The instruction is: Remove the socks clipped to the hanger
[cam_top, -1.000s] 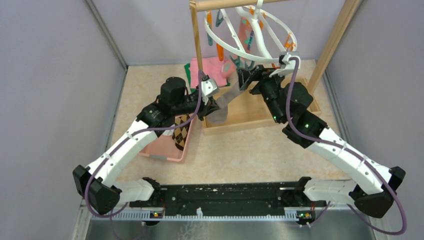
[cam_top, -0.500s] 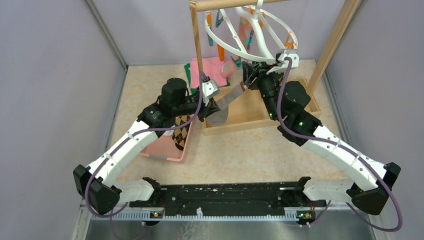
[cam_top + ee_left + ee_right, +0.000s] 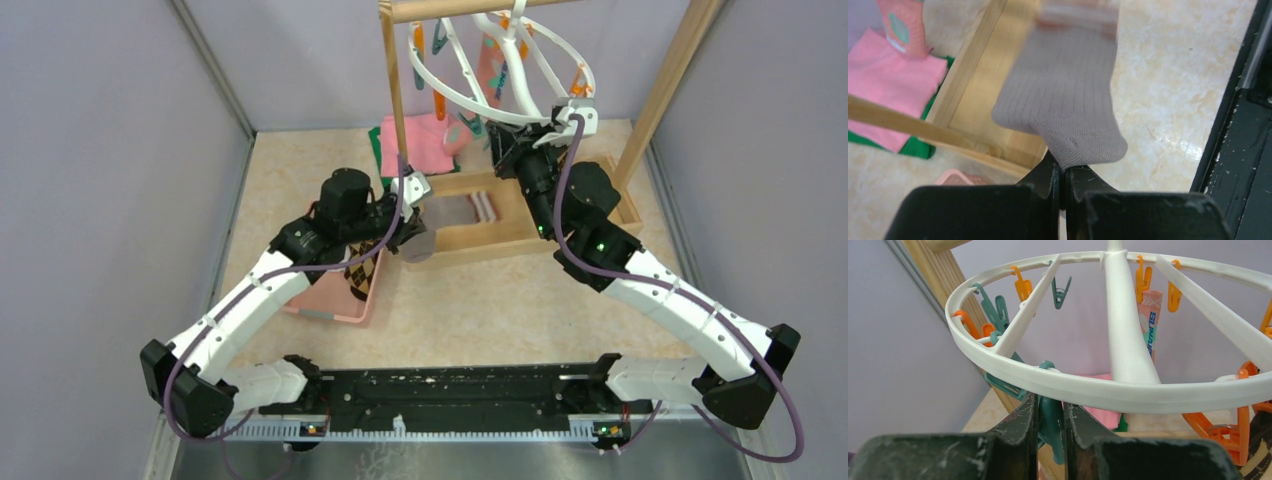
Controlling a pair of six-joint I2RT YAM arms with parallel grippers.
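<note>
The white ring hanger [image 3: 480,100] hangs from the wooden rack with orange and teal clips. My right gripper [image 3: 503,150] is under its near rim [image 3: 1098,387], shut on a teal clip [image 3: 1050,422]. My left gripper [image 3: 412,232] is shut on the middle of a grey sock [image 3: 1068,100], whose striped cuff [image 3: 482,208] trails loose over the wooden base, free of the clip. In the left wrist view the gripper [image 3: 1064,167] pinches the sock's middle. A pink printed sock [image 3: 1150,315] hangs clipped at the far side of the hanger. An argyle sock [image 3: 362,270] lies in the pink basket.
The wooden frame rack [image 3: 395,90] stands on a tray-like wooden base [image 3: 520,230]. Folded pink and green cloths [image 3: 425,140] lie behind it. A pink basket [image 3: 330,300] sits left of the base, under my left arm. Grey walls close in on both sides.
My right gripper closed on the teal clip. The grey sock came free of it, and my left gripper drew the sock down and to the left.
</note>
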